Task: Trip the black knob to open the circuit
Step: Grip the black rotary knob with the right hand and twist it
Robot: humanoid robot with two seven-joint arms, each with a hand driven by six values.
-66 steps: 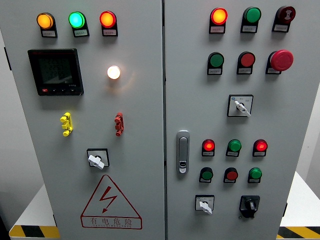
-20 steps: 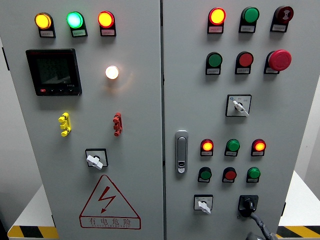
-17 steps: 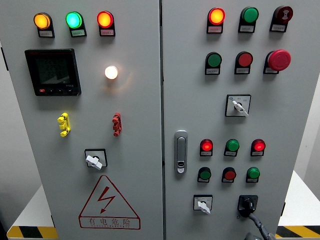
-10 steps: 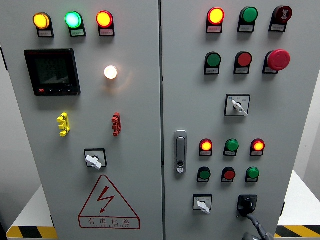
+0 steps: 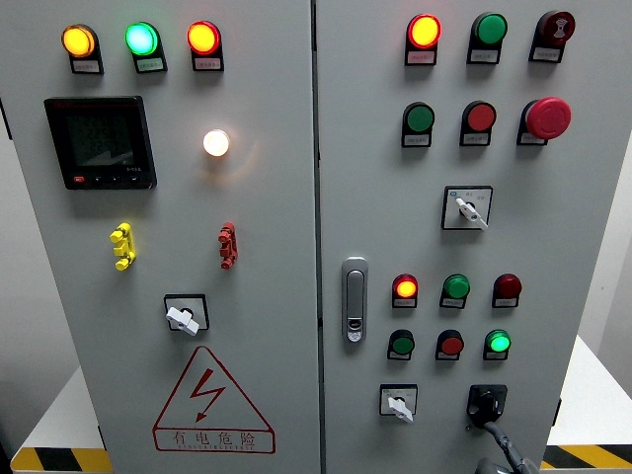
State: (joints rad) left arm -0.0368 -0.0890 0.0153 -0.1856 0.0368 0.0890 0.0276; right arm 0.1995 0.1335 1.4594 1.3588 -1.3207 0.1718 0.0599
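The black knob sits on its black plate at the bottom right of the right cabinet door. My right hand comes up from the bottom edge, mostly cut off by the frame. Its dark fingers reach the knob's lower side and hold it. Above the knob, the right red lamp is dark and the green lamp under it is lit. My left hand is out of view.
A white selector switch sits left of the knob, and another one higher up. The door handle is by the seam. A red mushroom button juts out at the upper right.
The right red lamp has gone out and the green lamp below it has lit. My right hand stays at the knob. The view has shifted slightly.
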